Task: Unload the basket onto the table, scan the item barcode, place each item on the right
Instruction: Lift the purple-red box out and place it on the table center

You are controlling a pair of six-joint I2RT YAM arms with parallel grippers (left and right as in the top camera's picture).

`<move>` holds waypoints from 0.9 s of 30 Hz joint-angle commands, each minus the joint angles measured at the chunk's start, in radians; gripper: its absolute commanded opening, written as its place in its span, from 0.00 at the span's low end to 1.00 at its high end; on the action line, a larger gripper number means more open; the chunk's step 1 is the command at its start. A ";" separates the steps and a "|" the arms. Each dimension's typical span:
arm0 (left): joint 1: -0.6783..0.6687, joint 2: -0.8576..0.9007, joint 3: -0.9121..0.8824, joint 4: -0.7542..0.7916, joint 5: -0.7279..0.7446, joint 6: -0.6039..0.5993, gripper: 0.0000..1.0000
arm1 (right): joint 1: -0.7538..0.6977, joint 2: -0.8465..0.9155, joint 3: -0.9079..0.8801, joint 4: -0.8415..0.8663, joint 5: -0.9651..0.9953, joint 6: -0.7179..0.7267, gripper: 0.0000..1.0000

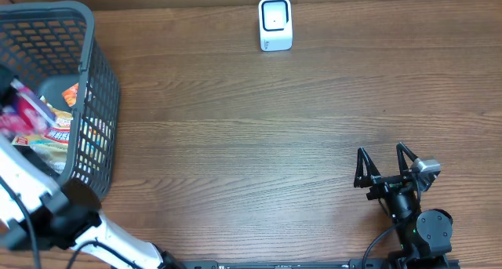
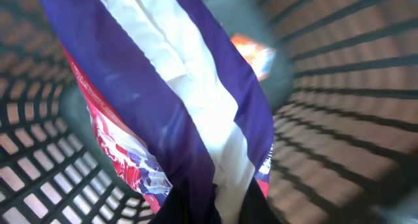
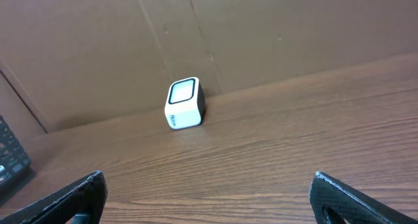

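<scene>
**Overhead:** Mesh basket point(image 1: 96, 89) at the left edge of the table point(image 1: 235, 143), with snack packets point(image 1: 59, 136) inside. White scanner point(image 1: 275, 23) at the far edge, well apart from the basket. Right gripper point(image 1: 384, 163) at front right, jaws spread, holding nothing.

**Left wrist:** Left gripper point(image 2: 215, 209) clenched on a purple-and-white packet point(image 2: 183, 106) inside the basket, mesh all round. The view is blurred.

**Right wrist:** Scanner upright on the table before a cardboard wall point(image 3: 294, 34). Fingers point(image 3: 72, 198) wide apart.
</scene>
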 commanded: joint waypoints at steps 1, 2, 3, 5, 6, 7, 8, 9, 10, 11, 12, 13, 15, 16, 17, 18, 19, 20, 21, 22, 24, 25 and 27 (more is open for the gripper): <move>-0.006 -0.148 0.114 0.001 0.092 0.010 0.04 | 0.002 -0.007 -0.011 0.007 0.007 -0.001 1.00; -0.013 -0.182 0.130 0.001 0.118 0.010 0.04 | 0.002 -0.007 -0.011 0.007 0.007 -0.001 1.00; -0.022 -0.214 0.139 0.002 0.147 0.010 0.04 | 0.002 -0.007 -0.011 0.007 0.007 -0.001 1.00; -0.048 -0.284 0.143 0.011 0.212 0.010 0.04 | 0.002 -0.007 -0.011 0.007 0.007 -0.001 1.00; -0.065 -0.313 0.143 0.017 0.238 0.010 0.04 | 0.002 -0.007 -0.011 0.007 0.007 -0.001 1.00; -0.097 -0.349 0.143 0.026 0.265 0.010 0.04 | 0.002 -0.007 -0.011 0.007 0.007 -0.001 1.00; -0.142 -0.382 0.143 0.031 0.269 0.010 0.04 | 0.002 -0.007 -0.011 0.007 0.007 -0.001 1.00; -0.221 -0.417 0.143 0.030 0.261 0.010 0.04 | 0.002 -0.007 -0.011 0.007 0.007 -0.001 1.00; -0.266 -0.429 0.142 0.025 0.261 0.010 0.04 | 0.002 -0.007 -0.011 0.007 0.007 -0.001 1.00; -0.325 -0.438 0.142 0.013 0.261 0.010 0.04 | 0.002 -0.007 -0.011 0.007 0.007 -0.001 1.00; -0.371 -0.441 0.142 0.003 0.261 0.010 0.04 | 0.002 -0.007 -0.011 0.007 0.007 -0.001 1.00; -0.441 -0.439 0.139 -0.013 0.260 0.010 0.04 | 0.002 -0.007 -0.011 0.007 0.007 -0.001 1.00; -0.566 -0.432 0.103 -0.013 0.257 0.034 0.04 | 0.002 -0.007 -0.011 0.007 0.007 -0.001 1.00; -0.628 -0.425 0.071 -0.013 0.235 0.036 0.04 | 0.002 -0.007 -0.011 0.007 0.007 -0.001 1.00; -0.678 -0.417 0.047 -0.013 0.214 0.036 0.04 | 0.002 -0.007 -0.011 0.007 0.007 -0.001 1.00; -0.753 -0.397 -0.001 -0.013 0.173 0.036 0.04 | 0.002 -0.007 -0.011 0.007 0.007 -0.001 1.00; -0.809 -0.378 -0.046 -0.013 0.136 0.036 0.04 | 0.002 -0.007 -0.011 0.007 0.007 -0.001 1.00; -0.853 -0.362 -0.086 -0.013 0.108 0.034 0.04 | 0.002 -0.007 -0.011 0.007 0.007 -0.001 1.00; -0.900 -0.339 -0.132 -0.013 0.072 0.023 0.04 | 0.002 -0.007 -0.011 0.007 0.007 -0.001 1.00; -0.935 -0.319 -0.171 -0.013 0.047 0.016 0.04 | 0.002 -0.007 -0.011 0.007 0.007 -0.001 1.00; -1.011 -0.261 -0.263 -0.012 -0.013 0.001 0.04 | 0.002 -0.007 -0.011 0.007 0.007 -0.001 1.00; -1.035 -0.238 -0.292 -0.011 -0.035 -0.002 0.04 | 0.002 -0.007 -0.011 0.007 0.007 -0.001 1.00; -1.087 -0.172 -0.359 -0.006 -0.106 -0.025 0.04 | 0.002 -0.007 -0.011 0.007 0.007 -0.001 1.00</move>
